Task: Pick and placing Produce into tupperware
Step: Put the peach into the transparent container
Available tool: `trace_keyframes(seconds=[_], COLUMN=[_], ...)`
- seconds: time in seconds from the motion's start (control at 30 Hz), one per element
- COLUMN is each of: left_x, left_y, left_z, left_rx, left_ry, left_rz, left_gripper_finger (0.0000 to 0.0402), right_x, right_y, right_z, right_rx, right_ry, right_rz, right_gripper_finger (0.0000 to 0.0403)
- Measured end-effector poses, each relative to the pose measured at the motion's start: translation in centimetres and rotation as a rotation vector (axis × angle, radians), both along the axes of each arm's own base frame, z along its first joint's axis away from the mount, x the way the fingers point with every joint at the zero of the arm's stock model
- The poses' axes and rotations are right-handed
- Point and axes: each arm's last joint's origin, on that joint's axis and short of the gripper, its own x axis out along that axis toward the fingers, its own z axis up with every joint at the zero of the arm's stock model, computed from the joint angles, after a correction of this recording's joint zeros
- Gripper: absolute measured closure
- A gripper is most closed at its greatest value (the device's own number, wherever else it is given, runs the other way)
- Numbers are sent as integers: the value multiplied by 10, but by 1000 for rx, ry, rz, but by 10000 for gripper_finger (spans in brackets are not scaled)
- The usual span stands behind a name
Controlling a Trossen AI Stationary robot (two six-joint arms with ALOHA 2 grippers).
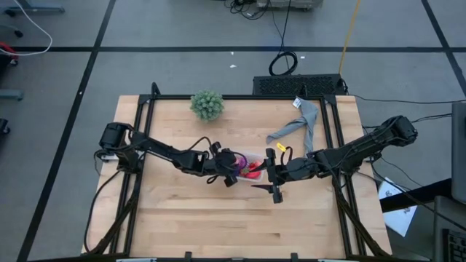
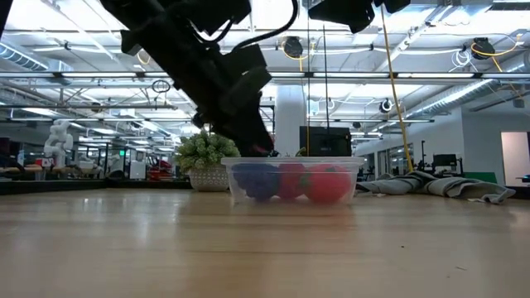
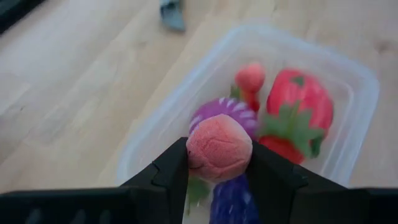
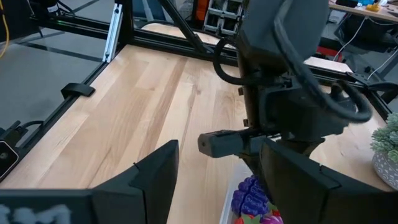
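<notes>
Pinching pink fruit (image 3: 219, 148) over tupperware (image 3: 357, 118), left gripper (image 3: 219, 163), right gripper (image 4: 214, 177) spread.

I see a green bushy plant (image 1: 207, 104) on my desk (image 1: 182, 218) at about eleven o'clock, and a grey cloth (image 1: 300, 125) lying toward one o'clock, well apart.

No text, label, brand, number or sign can be read anywhere in these views.
</notes>
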Motion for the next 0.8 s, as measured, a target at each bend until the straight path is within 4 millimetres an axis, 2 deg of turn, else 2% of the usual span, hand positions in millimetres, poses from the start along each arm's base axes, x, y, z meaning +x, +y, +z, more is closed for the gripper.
trace_keyframes(seconds=[0.3, 0.6, 0.8], left_x=[2, 2, 2], left_y=[-2, -3, -3], left_z=[-9, -9, -9], left_rx=[11, -3, -4], left_ry=[25, 26, 30], left_rz=[-18, -39, -44], left_gripper_finger=[261, 259, 233], right_x=[0, 0, 0], right_y=[0, 0, 0], right_z=[0, 0, 0], right_rx=[1, 10, 11], right_ry=[0, 1, 1], right_rz=[0, -4, -5], right_gripper_finger=[183, 183, 183])
